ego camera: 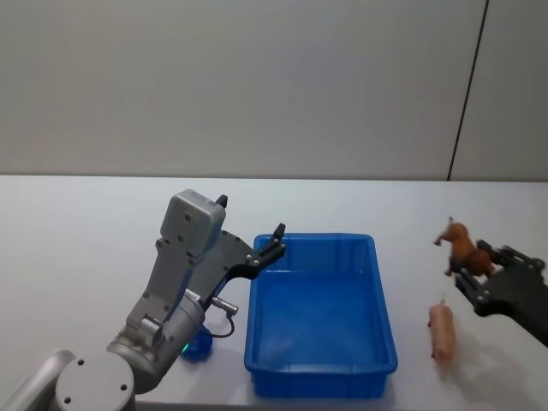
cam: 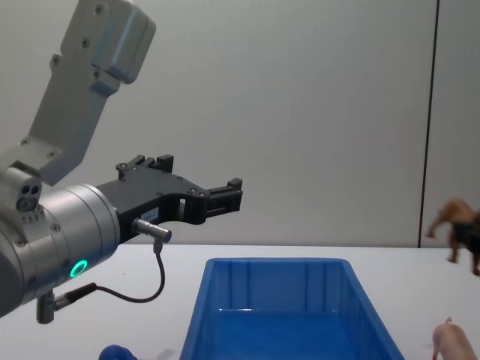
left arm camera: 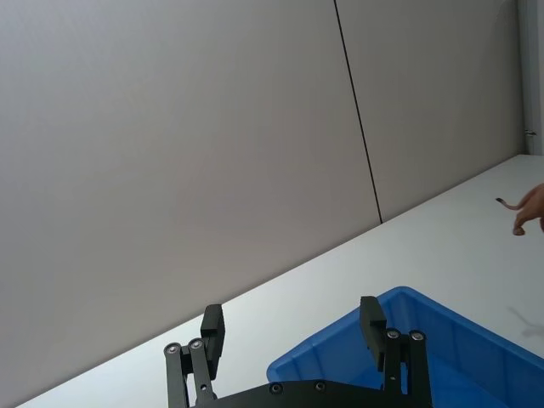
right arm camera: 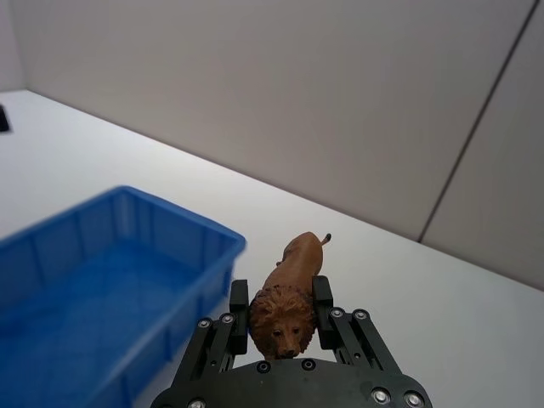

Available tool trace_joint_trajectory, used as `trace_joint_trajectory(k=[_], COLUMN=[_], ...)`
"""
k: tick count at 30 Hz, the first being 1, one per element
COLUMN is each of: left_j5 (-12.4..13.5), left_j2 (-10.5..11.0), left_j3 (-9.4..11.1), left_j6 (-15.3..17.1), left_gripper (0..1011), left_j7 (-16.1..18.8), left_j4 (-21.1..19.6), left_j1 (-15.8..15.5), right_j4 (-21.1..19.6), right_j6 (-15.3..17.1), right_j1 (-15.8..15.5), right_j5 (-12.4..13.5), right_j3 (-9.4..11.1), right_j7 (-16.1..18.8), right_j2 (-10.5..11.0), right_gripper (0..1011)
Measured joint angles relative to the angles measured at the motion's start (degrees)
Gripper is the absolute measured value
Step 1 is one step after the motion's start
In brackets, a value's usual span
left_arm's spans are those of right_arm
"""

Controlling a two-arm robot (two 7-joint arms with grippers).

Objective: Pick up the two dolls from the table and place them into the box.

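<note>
A brown lion doll [ego camera: 460, 242] [right arm camera: 294, 259] hangs in the air to the right of the box, with my right gripper [ego camera: 473, 263] [right arm camera: 281, 295] shut on its body. It also shows at the chest view's right edge [cam: 453, 217]. A pale pink pig doll [ego camera: 442, 332] [cam: 450, 346] lies on the white table [ego camera: 86, 240] just below it. The blue box [ego camera: 383, 301] [right arm camera: 170, 209] [cam: 277, 262] stands empty in the middle. My left gripper [ego camera: 276, 237] [left arm camera: 294, 320] [cam: 225, 192] hovers open over the box's far left corner, holding nothing.
A rounded blue soft toy [ego camera: 199, 343] [cam: 116, 352] lies on the table left of the box, under my left arm. A grey wall closes off the far side of the table. Open tabletop stretches to the far left and behind the box.
</note>
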Motion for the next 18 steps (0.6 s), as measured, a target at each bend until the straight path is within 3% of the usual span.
trace_joint_trajectory(k=[7,18], left_j5=[0.00,0.00], left_j2=[0.00,0.00], left_j3=[0.00,0.00], left_j6=[0.00,0.00], left_gripper=[1002,1001], left_j7=[0.00,0.00], left_j4=[0.00,0.00], left_j1=[0.00,0.00], right_j4=[-1.92,-2.60], right_j6=[2.11,6.83], right_j1=[1.52,3.24], right_j5=[-0.94,-4.54], right_j3=[-2.20,-6.48], right_j7=[2.19,4.67], right_j2=[-2.59,-7.05], right_gripper=[426,438])
